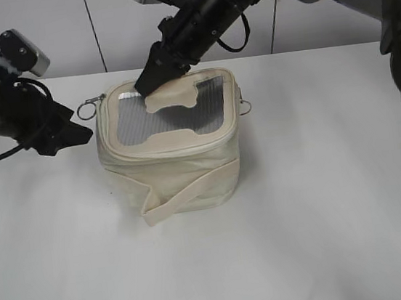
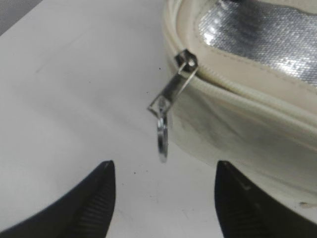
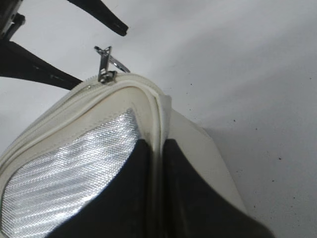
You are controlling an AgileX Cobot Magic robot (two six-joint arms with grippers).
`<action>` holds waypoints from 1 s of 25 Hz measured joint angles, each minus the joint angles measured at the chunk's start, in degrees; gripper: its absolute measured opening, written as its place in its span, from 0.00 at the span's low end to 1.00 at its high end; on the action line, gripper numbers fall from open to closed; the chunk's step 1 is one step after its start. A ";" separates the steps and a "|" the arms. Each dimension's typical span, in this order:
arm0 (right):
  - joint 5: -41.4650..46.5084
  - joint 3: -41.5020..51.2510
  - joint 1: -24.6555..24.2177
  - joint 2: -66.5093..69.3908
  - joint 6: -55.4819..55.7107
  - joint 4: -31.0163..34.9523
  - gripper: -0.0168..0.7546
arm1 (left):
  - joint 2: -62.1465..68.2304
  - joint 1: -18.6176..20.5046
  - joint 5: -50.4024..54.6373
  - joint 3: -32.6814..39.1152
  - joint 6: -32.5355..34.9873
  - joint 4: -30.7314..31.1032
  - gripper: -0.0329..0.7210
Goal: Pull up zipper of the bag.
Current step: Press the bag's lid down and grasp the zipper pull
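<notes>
The cream bag [image 1: 181, 167] stands mid-table, its lid showing a grey mesh window and a cream patch. The zipper [image 2: 237, 89] runs round the lid edge. One silver slider with a ring pull [image 1: 89, 106] sticks out at the bag's back left corner; it hangs just ahead of my open left gripper [image 2: 163, 193], not touching the fingers. A second ring pull [image 1: 245, 106] hangs at the right side. My right gripper [image 1: 153, 75] is shut on the bag's back lid edge [image 3: 157, 124]. The slider also shows in the right wrist view [image 3: 105, 69].
The white table [image 1: 326, 215] surrounds the bag. A wide cream strap [image 1: 184, 196] hangs across the bag's front. The grey wall stands behind the table's far edge.
</notes>
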 joint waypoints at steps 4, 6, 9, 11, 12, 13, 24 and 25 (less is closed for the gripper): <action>0.00 0.00 0.00 0.00 0.09 0.05 0.10 | 2.20 -0.08 -0.74 -2.94 0.07 -0.38 0.67; 0.00 0.00 0.00 0.00 0.09 0.05 0.10 | 3.05 -0.08 0.01 -4.48 0.18 -0.45 0.65; 0.00 0.00 0.00 0.00 0.11 0.05 0.10 | 4.28 -0.19 2.05 -6.12 0.20 -0.74 0.60; 0.00 0.00 0.00 0.00 0.15 0.05 0.10 | 4.84 -0.61 2.26 -6.50 0.20 -0.74 0.58; 0.00 0.00 0.00 0.00 0.15 0.05 0.10 | 4.96 -0.89 2.16 -6.55 0.20 -0.74 0.56; 0.00 0.00 0.00 0.00 0.15 0.05 0.10 | 4.96 -1.18 1.94 -6.60 0.20 -1.05 0.53; 0.00 0.00 0.00 0.00 1.67 0.05 0.10 | 2.56 -2.86 -0.23 -6.34 -4.55 1.55 0.04; -0.12 0.00 0.00 0.00 2.00 0.05 0.10 | 1.20 -2.86 -0.18 -5.72 -6.52 4.08 0.04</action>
